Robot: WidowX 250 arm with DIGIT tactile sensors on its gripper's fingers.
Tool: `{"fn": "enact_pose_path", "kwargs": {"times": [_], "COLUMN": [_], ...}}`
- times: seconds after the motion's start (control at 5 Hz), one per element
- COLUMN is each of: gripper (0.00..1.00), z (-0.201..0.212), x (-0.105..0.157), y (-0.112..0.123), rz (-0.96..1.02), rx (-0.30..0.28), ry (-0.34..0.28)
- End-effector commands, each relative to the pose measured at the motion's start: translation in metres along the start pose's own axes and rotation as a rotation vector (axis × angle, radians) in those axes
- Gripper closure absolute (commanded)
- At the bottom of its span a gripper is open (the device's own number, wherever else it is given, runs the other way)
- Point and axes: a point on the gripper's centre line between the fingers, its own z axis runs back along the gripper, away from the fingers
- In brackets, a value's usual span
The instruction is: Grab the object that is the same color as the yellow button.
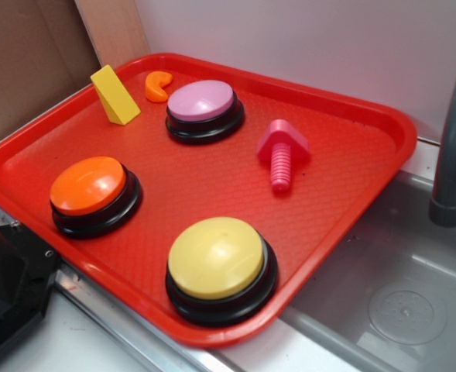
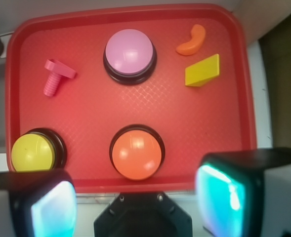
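Target identified as the yellow wedge block [image 2: 202,70], matching the yellow button [image 2: 32,152] in colour. The block lies on the red tray [image 2: 135,106], in the far corner as the wrist view shows it, just beside but apart from the orange curved piece [image 2: 191,40] and near the pink button [image 2: 130,54]. In the exterior view the wedge stands on a flat face with its sloped face up.

The gripper [image 2: 138,200] is held high above the tray's near edge, its two fingers [image 2: 223,192] spread wide apart, nothing between them. No contact with any object yet; the approach is judged already under way.

Advice for the approach: the gripper should be carried past the orange button [image 2: 136,154] and centred over the wedge before descent. The fingers are best closed across the two parallel flat faces, not the slope, as a sloped face is likely to squeeze out. Rotation may be needed to keep one finger clear of the orange curved piece. The pink bolt [image 2: 55,76] is well apart and of no concern.
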Motion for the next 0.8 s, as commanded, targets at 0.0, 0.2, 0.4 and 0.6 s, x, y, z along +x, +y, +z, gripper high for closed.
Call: {"fn": "enact_pose_path", "kwargs": {"times": [0.0,0.2,0.4,0.6], "gripper": [0.00,0.00,0.00,0.00], "z": [-0.037,-0.054,-0.068,-0.087], "x": [0.040,0.053,0.057,0.072], "y": [0.054,0.071,0.088,0.100], "rz": [0.068,0.110,0.174,0.195], "rx": [0.040,0.096,0.112,0.092], "ry": [-0.049,-0.061,-0.055,-0.056]}}
